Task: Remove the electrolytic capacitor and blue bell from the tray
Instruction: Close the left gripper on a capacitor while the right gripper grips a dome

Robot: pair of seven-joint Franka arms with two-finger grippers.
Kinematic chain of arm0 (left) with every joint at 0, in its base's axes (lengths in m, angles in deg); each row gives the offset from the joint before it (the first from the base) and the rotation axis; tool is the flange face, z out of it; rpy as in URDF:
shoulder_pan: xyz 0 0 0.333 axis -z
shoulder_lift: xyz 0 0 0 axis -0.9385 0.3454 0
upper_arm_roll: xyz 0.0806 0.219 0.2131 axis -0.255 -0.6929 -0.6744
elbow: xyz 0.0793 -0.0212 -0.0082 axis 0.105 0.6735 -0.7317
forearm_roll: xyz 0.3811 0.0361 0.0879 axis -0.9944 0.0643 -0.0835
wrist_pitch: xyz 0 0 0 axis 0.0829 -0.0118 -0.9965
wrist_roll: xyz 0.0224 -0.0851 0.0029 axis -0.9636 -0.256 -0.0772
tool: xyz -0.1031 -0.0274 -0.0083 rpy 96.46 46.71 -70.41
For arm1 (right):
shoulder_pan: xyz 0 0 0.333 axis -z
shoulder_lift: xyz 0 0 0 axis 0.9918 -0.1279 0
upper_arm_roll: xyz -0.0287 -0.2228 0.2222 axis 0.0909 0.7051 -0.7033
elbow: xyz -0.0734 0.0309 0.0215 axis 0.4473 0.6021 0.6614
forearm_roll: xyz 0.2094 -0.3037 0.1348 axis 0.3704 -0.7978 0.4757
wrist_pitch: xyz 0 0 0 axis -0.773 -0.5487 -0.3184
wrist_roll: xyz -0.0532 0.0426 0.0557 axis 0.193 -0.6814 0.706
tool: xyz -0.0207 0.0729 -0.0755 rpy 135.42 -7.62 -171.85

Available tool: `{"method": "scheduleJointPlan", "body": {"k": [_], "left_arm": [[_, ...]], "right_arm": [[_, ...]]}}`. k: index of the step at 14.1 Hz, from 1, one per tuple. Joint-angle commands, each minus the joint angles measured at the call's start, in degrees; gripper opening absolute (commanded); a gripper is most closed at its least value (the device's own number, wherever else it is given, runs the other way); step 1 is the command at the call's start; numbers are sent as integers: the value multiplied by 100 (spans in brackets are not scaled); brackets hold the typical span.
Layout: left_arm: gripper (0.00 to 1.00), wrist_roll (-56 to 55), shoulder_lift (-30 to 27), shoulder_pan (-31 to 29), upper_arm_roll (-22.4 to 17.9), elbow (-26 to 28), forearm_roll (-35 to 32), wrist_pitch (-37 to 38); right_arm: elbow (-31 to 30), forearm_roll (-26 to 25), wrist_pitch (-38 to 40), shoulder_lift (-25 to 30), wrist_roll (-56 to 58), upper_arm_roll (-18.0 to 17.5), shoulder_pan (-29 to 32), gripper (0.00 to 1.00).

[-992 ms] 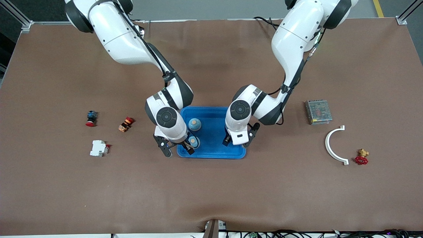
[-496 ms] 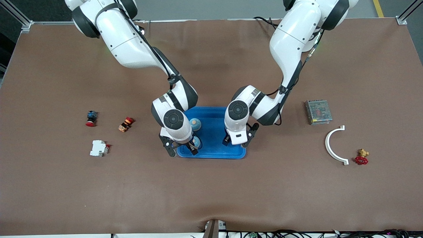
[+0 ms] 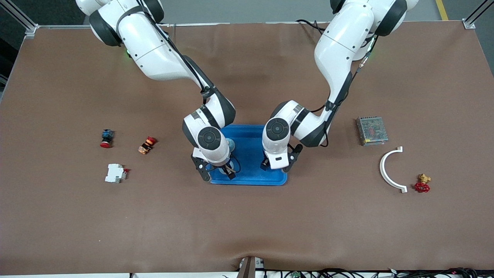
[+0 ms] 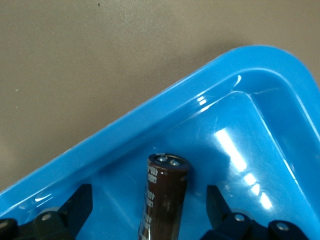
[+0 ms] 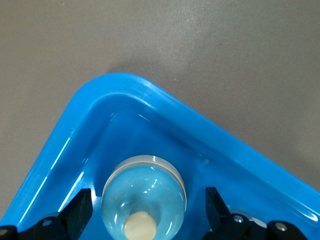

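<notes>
A blue tray [image 3: 251, 154] lies mid-table. My left gripper [image 3: 276, 166] is low in the tray's corner nearest the front camera, toward the left arm's end. In the left wrist view, my left gripper [image 4: 148, 202] is open around a brown capacitor [image 4: 167, 190] lying in the tray [image 4: 150, 115], its fingers clear of it. My right gripper [image 3: 217, 174] is low in the tray's corner toward the right arm's end. In the right wrist view, my right gripper [image 5: 147, 206] is open around a pale blue bell [image 5: 145, 182] with a cream button, standing in the tray [image 5: 165, 105].
A second pale blue bell [image 3: 230, 143] sits in the tray, half hidden by the right wrist. Toward the right arm's end: a red-blue button [image 3: 107, 138], an orange switch [image 3: 147, 145], a white breaker [image 3: 115, 173]. Toward the left arm's end: a metal box [image 3: 372, 131], a white arc [image 3: 390, 170], a red valve [image 3: 422, 185].
My right gripper has shifted toward the left arm's end, from the tray's rim to over the bell in the tray's corner. The left arm has barely moved.
</notes>
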Motion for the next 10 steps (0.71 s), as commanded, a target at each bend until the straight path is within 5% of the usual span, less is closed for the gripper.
{"method": "scheduleJointPlan", "body": {"k": [1, 2, 3, 6, 7, 10], "left_arm": [[100, -187, 12, 60, -47, 8, -150, -61], [100, -283, 30, 51, -47, 0, -150, -61], [84, -328, 21, 51, -47, -9, -159, -61], [48, -328, 12, 42, -47, -27, -159, -61], [42, -328, 12, 42, -47, -27, -159, -52], [18, -319, -5, 51, -82, -36, -159, -26]], "right_arm": [[202, -99, 44, -98, -152, 45, -30, 97], [202, -90, 27, -98, -152, 45, -30, 92], [211, -90, 35, -98, -144, 45, -30, 81], [264, -73, 79, -90, -152, 36, -39, 13], [273, -55, 97, -72, -152, 36, -39, 0], [281, -20, 123, 15, -205, 1, -47, 0]]}}
